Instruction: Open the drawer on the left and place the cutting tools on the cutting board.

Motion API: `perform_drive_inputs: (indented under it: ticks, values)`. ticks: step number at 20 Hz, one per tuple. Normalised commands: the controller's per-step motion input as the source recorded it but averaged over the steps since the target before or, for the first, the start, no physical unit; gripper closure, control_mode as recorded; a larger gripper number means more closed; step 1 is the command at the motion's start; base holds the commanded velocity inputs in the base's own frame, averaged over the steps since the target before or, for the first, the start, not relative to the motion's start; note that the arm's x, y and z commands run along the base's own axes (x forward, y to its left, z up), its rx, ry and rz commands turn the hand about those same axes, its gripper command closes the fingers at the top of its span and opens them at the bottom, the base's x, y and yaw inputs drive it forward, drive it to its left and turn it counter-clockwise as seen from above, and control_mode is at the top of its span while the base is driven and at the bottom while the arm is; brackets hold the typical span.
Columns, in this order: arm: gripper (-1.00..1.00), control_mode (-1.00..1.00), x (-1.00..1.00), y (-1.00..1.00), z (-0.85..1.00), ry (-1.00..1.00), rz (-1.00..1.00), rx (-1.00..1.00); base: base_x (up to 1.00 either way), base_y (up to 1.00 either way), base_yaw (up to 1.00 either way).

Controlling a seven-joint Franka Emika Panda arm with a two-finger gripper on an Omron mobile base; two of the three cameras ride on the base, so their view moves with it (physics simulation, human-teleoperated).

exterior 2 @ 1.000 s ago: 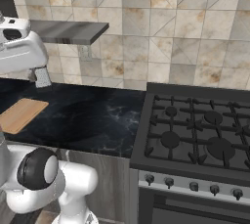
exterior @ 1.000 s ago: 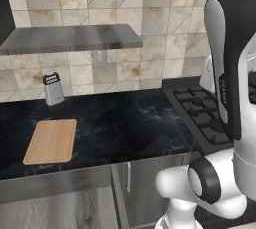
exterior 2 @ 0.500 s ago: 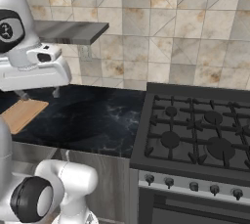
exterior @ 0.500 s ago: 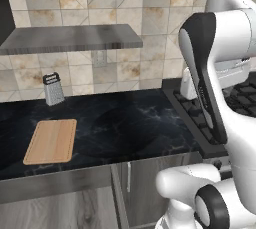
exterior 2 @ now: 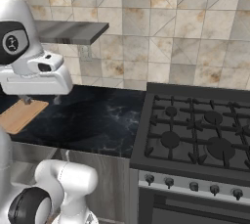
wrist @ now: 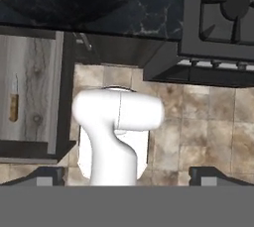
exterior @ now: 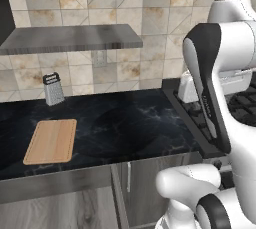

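Counter: dark marbled top, running from the left edge to the stove.
Drawer: in the hand view it stands pulled out below the counter edge, grey wood-grain floor exposed (the opening step reads as done).
Cutting board: flat on the counter's left part, bare, well apart from the stove; a box grater stands behind it against the wall.
Knife: lies inside the drawer, brown handle toward the drawer front, blade too thin to make out clearly.
Peeler: cannot be made out in the drawer portion in view.
Gripper: raised above the robot's own base, in front of the counter, pointing down, jaws spread wide, holding nothing.
Step in hand: reaching for the first tool (judgement).
Method: shift over the drawer, line the jaws across the knife handle, descend straight, close on the handle's middle, not the blade.
Caution: clear the drawer walls on descent.
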Motion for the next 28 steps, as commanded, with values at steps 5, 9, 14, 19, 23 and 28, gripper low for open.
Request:
perform_drive_inputs:
  ticks: [5,9,14,19,23,28]
  values:
    - [-1.00,-1.00,-0.14,0.15,-0.28,-0.07,0.00,0.09,0.00,0.00,0.00]
    - [-1.00,-1.00,-0.34,0.32,-0.14,-0.09,0.02,0.01,0.00,0.00,0.00]
    - [-1.00,-1.00,-0.57,0.32,-0.01,-0.09,0.00,0.00,0.00,0.00,0.00]
    - [-1.00,-1.00,-0.57,0.21,0.03,-0.02,0.07,0.00,0.00,0.00,0.00]
    - [-1.00,-1.00,-0.20,0.40,0.00,0.00,0.08,0.00,0.00,0.00,0.00]
    - [-1.00,-1.00,-0.06,0.36,0.00,0.00,0.03,0.00,0.00,0.00,0.00]
